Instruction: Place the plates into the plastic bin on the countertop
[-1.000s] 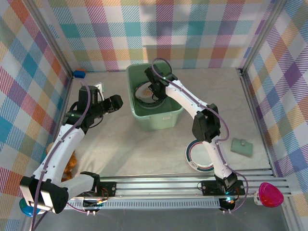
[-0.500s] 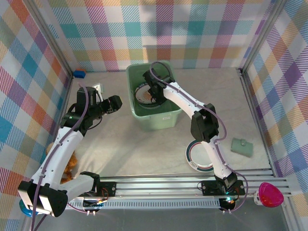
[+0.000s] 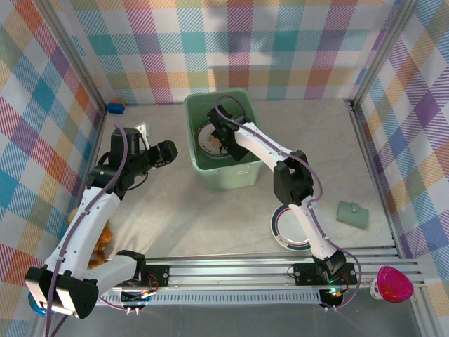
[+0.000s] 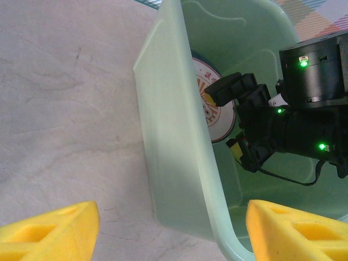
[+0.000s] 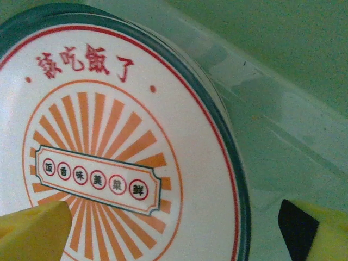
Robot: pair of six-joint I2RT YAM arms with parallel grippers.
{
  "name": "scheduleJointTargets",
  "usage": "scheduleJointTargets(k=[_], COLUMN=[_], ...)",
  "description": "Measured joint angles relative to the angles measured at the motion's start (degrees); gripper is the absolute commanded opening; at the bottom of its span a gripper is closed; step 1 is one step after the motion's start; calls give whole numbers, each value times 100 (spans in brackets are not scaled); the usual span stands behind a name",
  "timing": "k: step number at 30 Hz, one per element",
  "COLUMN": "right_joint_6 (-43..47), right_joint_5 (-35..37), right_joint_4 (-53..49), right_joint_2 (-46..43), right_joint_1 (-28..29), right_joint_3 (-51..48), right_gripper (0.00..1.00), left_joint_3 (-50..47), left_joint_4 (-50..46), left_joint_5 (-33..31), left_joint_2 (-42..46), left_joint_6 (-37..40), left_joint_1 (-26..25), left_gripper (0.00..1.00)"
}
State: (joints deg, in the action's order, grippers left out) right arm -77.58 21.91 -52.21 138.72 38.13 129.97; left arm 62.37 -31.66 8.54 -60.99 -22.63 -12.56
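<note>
The mint-green plastic bin (image 3: 231,172) stands mid-countertop (image 3: 182,210). Inside it lies a white plate (image 3: 208,141) with an orange sunburst centre, red characters and a dark green rim (image 5: 109,136), also seen past the bin wall (image 4: 217,117). My right gripper (image 3: 223,135) reaches into the bin and hovers open over that plate (image 5: 174,234), one yellow fingertip on each side. My left gripper (image 3: 168,149) is open just left of the bin, its fingers high above the countertop. A second plate (image 3: 284,232), green-rimmed, lies on the countertop, partly hidden by the right arm.
A small flat green lid-like piece (image 3: 353,214) lies at the right. A blue object (image 3: 116,107) and a small white item (image 3: 144,128) sit at the back left. Something orange-brown (image 3: 104,239) lies by the left wall. The metal rail (image 3: 245,270) runs along the front.
The right gripper has moved deeper into the bin. The plate under it now lies flatter, its orange centre showing. The left arm has barely moved.
</note>
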Motion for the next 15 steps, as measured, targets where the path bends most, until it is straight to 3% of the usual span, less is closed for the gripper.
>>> scheduleJointTargets(k=[15], right_joint_6=[350], right_joint_5=[59], right_joint_4=[529], right_joint_2=[13], right_joint_1=[-26], right_joint_3=[146], right_gripper=[99], left_joint_3=[0], left_joint_4=[-120], left_joint_5=[55], left_joint_2=[0], left_joint_6=[-2], left_joint_1=[0], left_gripper=[72])
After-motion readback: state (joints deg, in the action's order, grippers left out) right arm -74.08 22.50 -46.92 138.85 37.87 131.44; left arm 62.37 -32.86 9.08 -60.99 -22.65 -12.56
